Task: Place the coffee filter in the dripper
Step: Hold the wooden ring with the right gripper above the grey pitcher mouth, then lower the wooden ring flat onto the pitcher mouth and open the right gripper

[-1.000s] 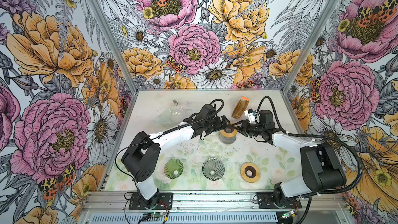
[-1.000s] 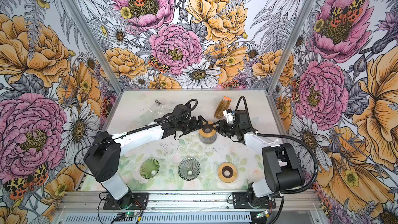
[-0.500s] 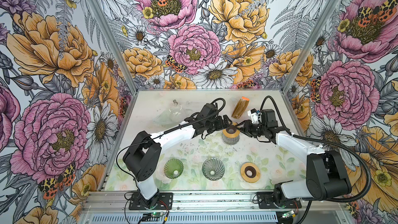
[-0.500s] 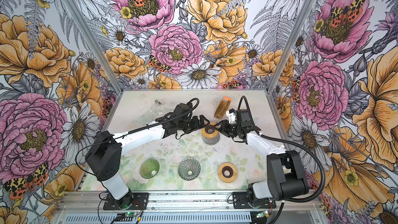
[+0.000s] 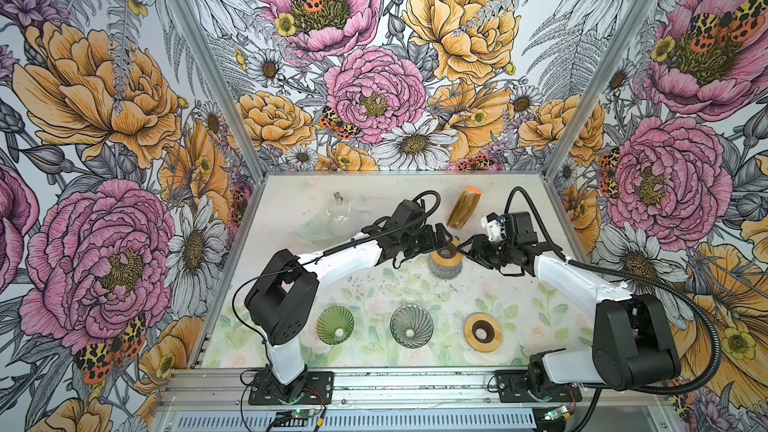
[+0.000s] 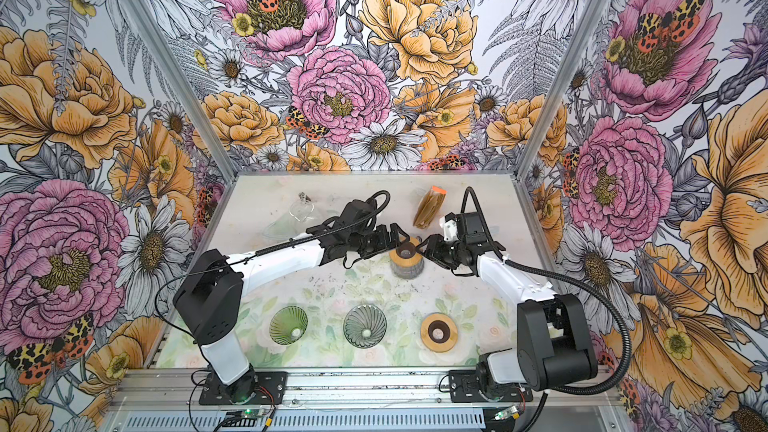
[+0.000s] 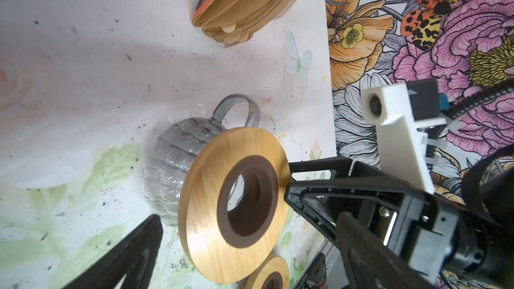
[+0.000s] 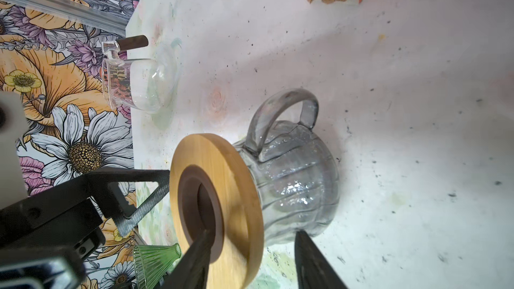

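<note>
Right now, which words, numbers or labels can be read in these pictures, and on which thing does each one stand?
"FFEE": black letters, cut off at the picture's edge, on the orange label of the pack of paper filters, in the left wrist view.
White printed code on the black base plate: too small to read.
Nothing else in these pictures bears readable text.

Filters (image 7: 250,4) paper, matt — ring (image 7: 205,218) wood, jug (image 7: 172,157) glass.
</note>
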You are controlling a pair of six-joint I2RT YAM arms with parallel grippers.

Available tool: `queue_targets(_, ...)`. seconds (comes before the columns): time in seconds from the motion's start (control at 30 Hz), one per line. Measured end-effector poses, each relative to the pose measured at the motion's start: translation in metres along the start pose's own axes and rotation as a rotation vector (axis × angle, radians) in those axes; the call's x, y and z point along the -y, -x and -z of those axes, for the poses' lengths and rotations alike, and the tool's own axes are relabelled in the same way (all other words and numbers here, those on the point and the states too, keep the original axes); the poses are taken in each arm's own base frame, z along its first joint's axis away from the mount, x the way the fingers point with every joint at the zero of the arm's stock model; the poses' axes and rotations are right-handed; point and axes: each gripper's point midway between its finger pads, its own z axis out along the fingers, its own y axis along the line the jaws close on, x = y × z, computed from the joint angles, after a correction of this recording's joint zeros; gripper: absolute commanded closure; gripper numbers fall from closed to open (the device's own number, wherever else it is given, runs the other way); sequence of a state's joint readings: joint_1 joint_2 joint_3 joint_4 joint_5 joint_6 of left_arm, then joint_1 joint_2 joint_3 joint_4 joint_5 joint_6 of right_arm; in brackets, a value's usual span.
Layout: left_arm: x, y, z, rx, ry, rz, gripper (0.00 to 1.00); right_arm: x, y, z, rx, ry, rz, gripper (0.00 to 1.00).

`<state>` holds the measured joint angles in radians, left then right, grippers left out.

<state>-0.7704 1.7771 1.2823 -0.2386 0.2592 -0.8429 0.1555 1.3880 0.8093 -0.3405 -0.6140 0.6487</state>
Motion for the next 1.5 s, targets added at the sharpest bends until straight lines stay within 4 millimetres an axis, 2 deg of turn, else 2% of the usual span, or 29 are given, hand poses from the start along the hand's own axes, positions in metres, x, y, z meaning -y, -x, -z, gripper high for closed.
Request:
queue_targets(0.4,0.013,-0.003,-0.001,-0.012,-0.027,-0.014,0.01,-0.008,0.0,-0.002,-0.02,0.041,0.003,0.51)
queue_targets(0.87,0.009,-0.005,-0.002,-0.023,-0.018,-0.008,0.01,-0.01,0.002,-0.003,-0.015,0.053,0.004,0.5)
queue_targets(1.1,0.004,-0.003,0.01,-0.015,-0.008,0.002,0.01,-0.006,0.002,-0.005,-0.017,0.045,-0.022,0.34)
queue_targets(1.3,0.004,-0.002,0.011,-0.013,-0.01,0.001,0.01,0.0,-0.005,-0.009,-0.026,0.05,-0.06,0.27)
queue_targets(1.5,0.004,0.0,0.014,-0.007,-0.009,0.002,0.01,-0.007,-0.006,-0.01,-0.03,0.094,-0.079,0.22)
